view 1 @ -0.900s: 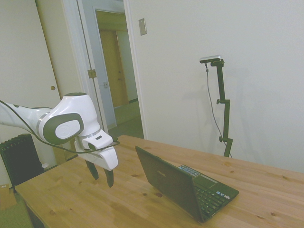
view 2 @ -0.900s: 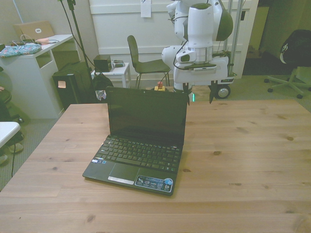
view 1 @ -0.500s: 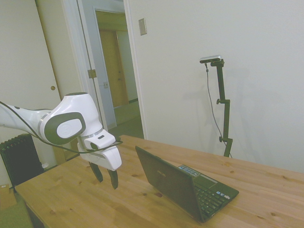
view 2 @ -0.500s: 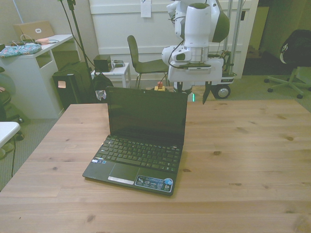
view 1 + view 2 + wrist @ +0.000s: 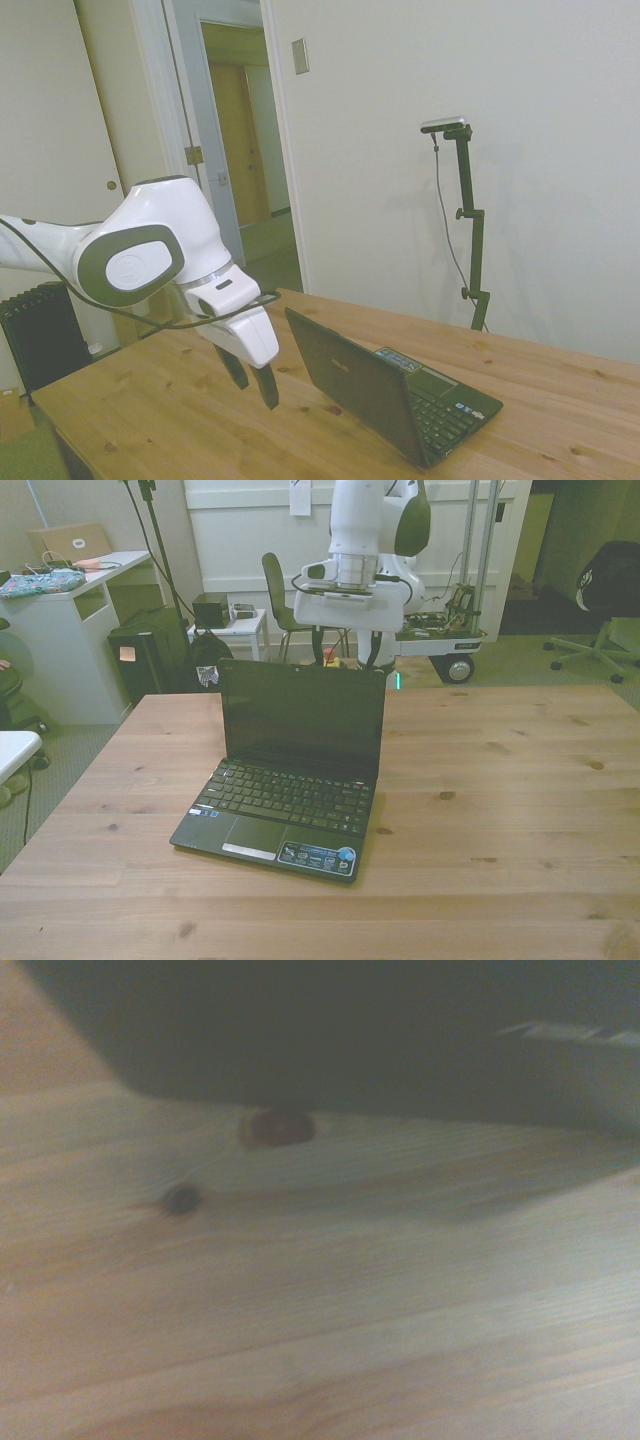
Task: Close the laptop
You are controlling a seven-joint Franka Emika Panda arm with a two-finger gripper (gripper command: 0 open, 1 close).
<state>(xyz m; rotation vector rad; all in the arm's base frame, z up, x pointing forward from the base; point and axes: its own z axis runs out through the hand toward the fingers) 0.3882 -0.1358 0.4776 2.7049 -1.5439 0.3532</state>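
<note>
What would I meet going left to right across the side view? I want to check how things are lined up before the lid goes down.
Gripper → laptop.

Pale walls (image 5: 400, 120) surround an open doorway (image 5: 245, 150) leading to a hall. Behind the wooden table (image 5: 500, 810) stand a dark chair (image 5: 285, 605), a white desk (image 5: 70, 630) and an office chair (image 5: 600, 640).
</note>
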